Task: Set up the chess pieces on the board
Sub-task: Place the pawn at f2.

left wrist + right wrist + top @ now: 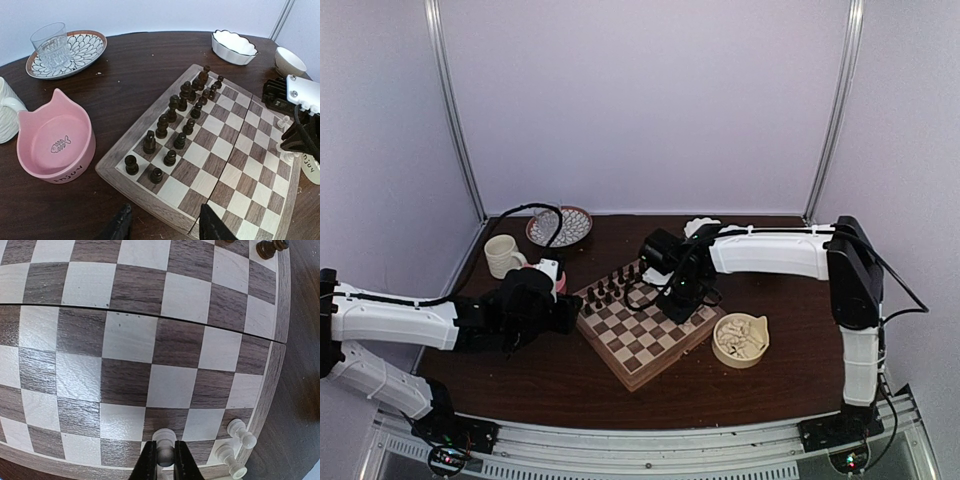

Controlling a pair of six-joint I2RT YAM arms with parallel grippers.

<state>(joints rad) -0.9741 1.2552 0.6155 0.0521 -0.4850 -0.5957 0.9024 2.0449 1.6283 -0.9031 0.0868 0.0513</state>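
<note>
the right jaws are pinched tight on a cream-white piece (163, 444), gripping its body so that its base is free to meet a square in the second row of the board (165, 340), just beside two white pieces (239, 433) standing at the corner. the dark pieces (175, 125) fill the opposite two rows. more white ones lie in a cream bowl (740, 362) on the surface. the left jaws hang partly open and empty at the board's edge, probably to stay clear.

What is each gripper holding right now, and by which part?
The right gripper pinches a white chess piece by its sides, with its rounded end poking out. The left gripper holds nothing.
</note>
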